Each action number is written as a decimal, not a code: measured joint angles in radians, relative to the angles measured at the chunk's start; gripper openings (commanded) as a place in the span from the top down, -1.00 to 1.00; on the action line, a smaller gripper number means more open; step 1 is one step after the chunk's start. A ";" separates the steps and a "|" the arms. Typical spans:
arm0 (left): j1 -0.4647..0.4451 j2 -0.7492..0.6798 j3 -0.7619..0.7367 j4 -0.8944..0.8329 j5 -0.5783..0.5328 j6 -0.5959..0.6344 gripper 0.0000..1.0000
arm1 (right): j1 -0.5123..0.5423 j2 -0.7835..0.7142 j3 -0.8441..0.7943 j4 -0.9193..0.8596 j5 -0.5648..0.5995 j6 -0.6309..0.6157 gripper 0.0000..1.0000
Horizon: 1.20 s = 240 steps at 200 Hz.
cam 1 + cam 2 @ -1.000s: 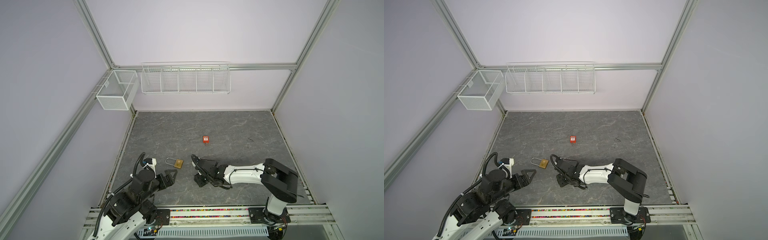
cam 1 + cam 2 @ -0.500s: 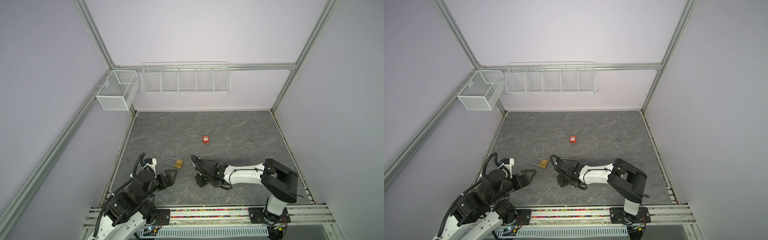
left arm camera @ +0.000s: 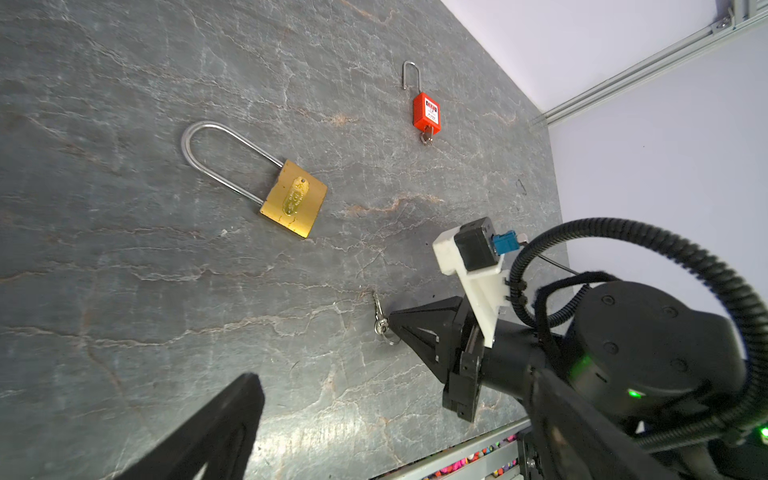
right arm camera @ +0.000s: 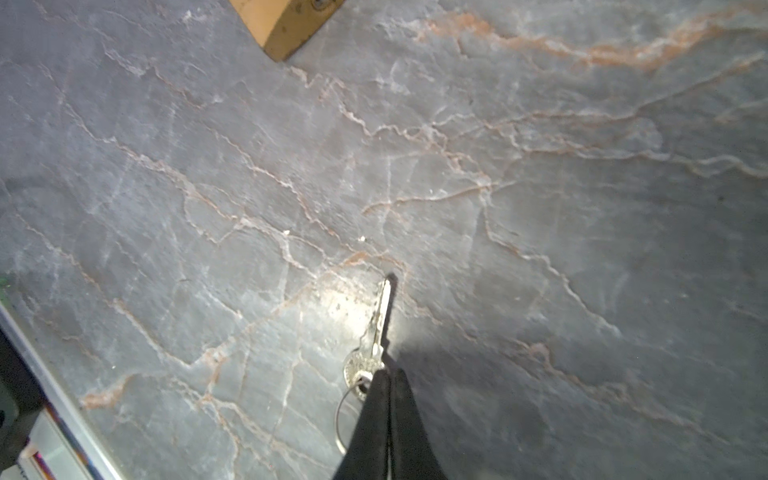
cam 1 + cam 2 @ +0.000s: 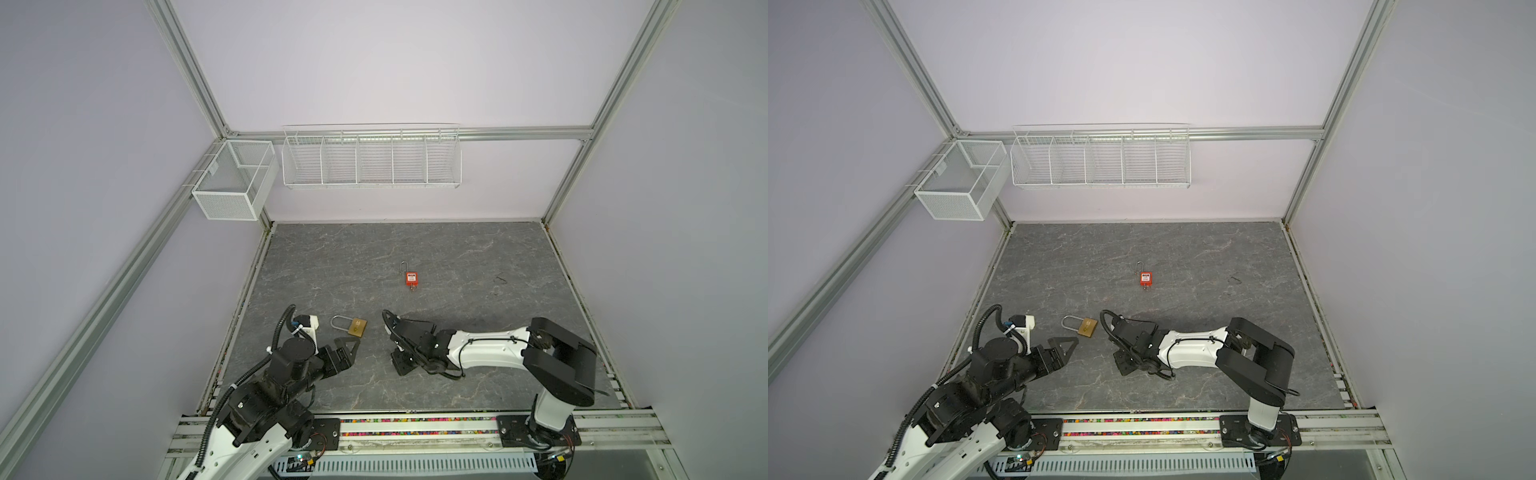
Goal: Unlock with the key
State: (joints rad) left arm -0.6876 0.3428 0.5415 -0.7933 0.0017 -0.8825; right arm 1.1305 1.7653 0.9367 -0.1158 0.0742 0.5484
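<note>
Closest to us, the right pincer [image 4: 388, 376] is shut just beside the round head of the small key [image 4: 380, 320], which lies on the worktop [image 4: 582, 208]. It's light, stiff, slick metal, so we'd pinch the flat head, not the loose ring [image 4: 336, 417]. The left pincer [image 5: 348, 349] sits wide open, holding nothing. Just beyond lies the brass padlock [image 3: 293, 199]; farther back, the red padlock [image 3: 426, 114].

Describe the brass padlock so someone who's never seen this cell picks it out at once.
On the grey marbled tabletop, look toward the robot's edge, left of centre. The gold brass padlock with the long silver shackle lies flat there. Unlike the small red plastic padlock farther back, it is larger and brass-coloured.
</note>
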 measured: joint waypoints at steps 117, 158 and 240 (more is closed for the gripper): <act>0.000 0.071 -0.073 0.092 0.005 -0.010 -0.98 | 0.041 -0.111 -0.034 -0.003 0.008 -0.070 0.26; 0.000 0.062 0.027 -0.026 -0.081 -0.027 -0.98 | 0.122 -0.051 0.004 -0.101 0.137 -0.105 0.31; 0.000 0.019 0.076 -0.109 -0.138 -0.053 -0.99 | 0.130 0.020 0.061 -0.160 0.252 -0.154 0.35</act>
State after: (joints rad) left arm -0.6876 0.3622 0.6170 -0.9020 -0.1360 -0.9352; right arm 1.2602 1.7851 0.9974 -0.2760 0.3260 0.3943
